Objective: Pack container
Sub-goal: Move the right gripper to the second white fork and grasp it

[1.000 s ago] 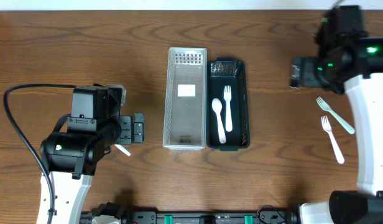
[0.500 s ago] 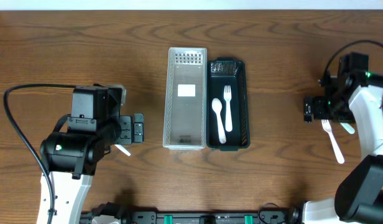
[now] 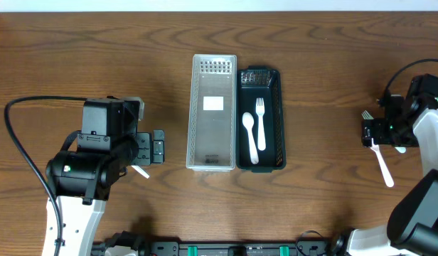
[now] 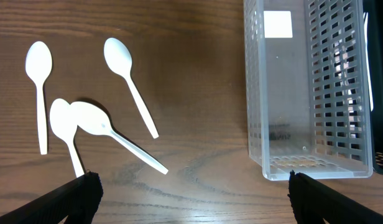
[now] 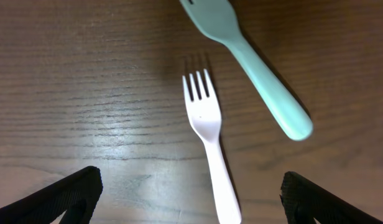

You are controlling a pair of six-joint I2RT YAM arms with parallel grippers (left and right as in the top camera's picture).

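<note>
Packing is only begun. The right fingers (image 5: pixel 191 198) are spread wide and empty over the white fork (image 5: pixel 207 134), with the teal fork (image 5: pixel 253 68) just beyond. The left fingers (image 4: pixel 191 194) are released too, near four loose spoons (image 4: pixel 117 54) on the surface. Farther off, the dark container (image 3: pixel 280 121) holds one fork and one spoon.

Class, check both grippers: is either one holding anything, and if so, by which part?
Nothing is held. The right gripper hangs open over the white fork; the left gripper is open too.
</note>
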